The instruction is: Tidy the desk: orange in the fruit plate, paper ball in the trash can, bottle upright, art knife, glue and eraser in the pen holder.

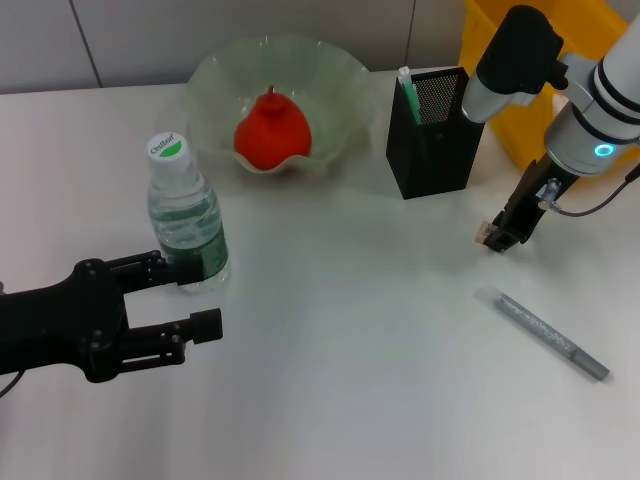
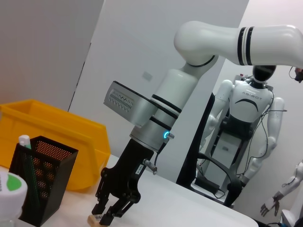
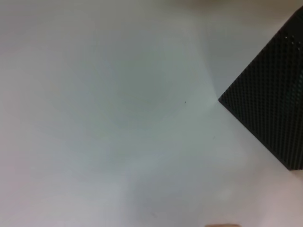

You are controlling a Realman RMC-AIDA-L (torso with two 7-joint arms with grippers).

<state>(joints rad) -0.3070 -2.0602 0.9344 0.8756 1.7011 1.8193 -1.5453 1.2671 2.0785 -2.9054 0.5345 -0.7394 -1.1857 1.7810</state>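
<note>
The orange (image 1: 270, 132) lies in the fruit plate (image 1: 345, 85) at the back. The bottle (image 1: 186, 215) stands upright; its cap shows in the left wrist view (image 2: 7, 189). My left gripper (image 1: 188, 295) is open and empty just in front of the bottle. My right gripper (image 1: 497, 237) points down at the table to the right of the pen holder (image 1: 432, 135), shut on the eraser (image 1: 484, 236). The left wrist view shows this gripper (image 2: 106, 215), eraser (image 2: 94, 218) and pen holder (image 2: 40, 177). The grey art knife (image 1: 550, 335) lies on the table. The paper ball is out of view.
The yellow trash can (image 1: 560, 60) stands at the back right behind the right arm and shows in the left wrist view (image 2: 61, 137). A green glue stick (image 1: 406, 90) stands in the pen holder. The right wrist view shows the pen holder's wall (image 3: 274, 109).
</note>
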